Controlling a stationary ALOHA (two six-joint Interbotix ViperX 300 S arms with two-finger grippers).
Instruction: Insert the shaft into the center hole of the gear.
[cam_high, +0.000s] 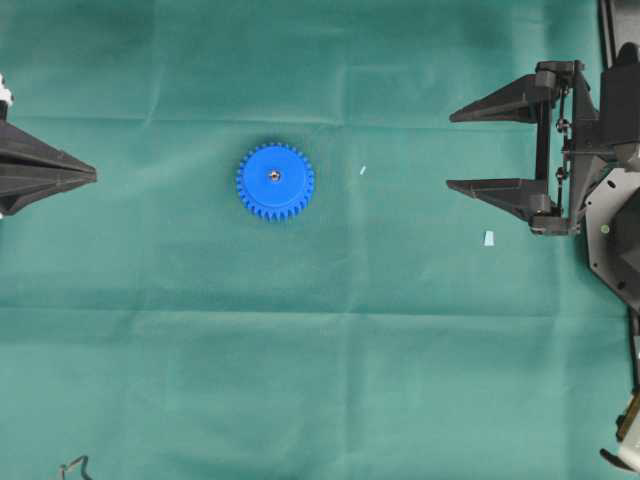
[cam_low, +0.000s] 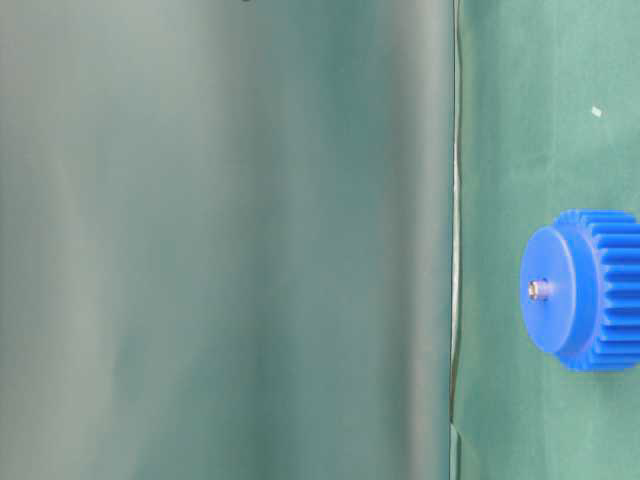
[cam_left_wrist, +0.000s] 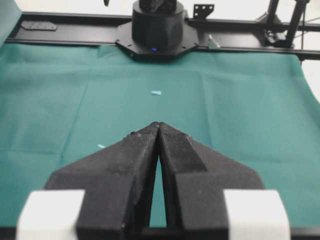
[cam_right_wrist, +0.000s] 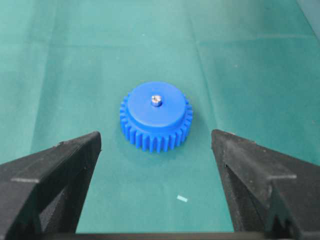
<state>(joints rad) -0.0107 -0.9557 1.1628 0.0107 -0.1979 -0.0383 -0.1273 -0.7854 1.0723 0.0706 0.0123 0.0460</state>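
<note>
The blue gear (cam_high: 275, 181) lies flat on the green cloth, a little left of the middle. The silvery shaft (cam_high: 275, 176) stands in the middle of its face, filling the center hole, which is hidden. The right wrist view shows the gear (cam_right_wrist: 156, 117) with the shaft's tip (cam_right_wrist: 156, 100) poking up. At table level the shaft (cam_low: 534, 289) sticks out of the gear (cam_low: 590, 290). My right gripper (cam_high: 450, 151) is open and empty, well to the right of the gear. My left gripper (cam_high: 95, 174) is shut and empty at the left edge; its tips (cam_left_wrist: 159, 125) meet.
A pale blue scrap (cam_high: 489, 238) lies near the right gripper. A tiny whitish fleck (cam_high: 363, 170) lies right of the gear. The right arm's black base (cam_left_wrist: 157, 25) stands at the cloth's far edge in the left wrist view. Green cloth covers the table.
</note>
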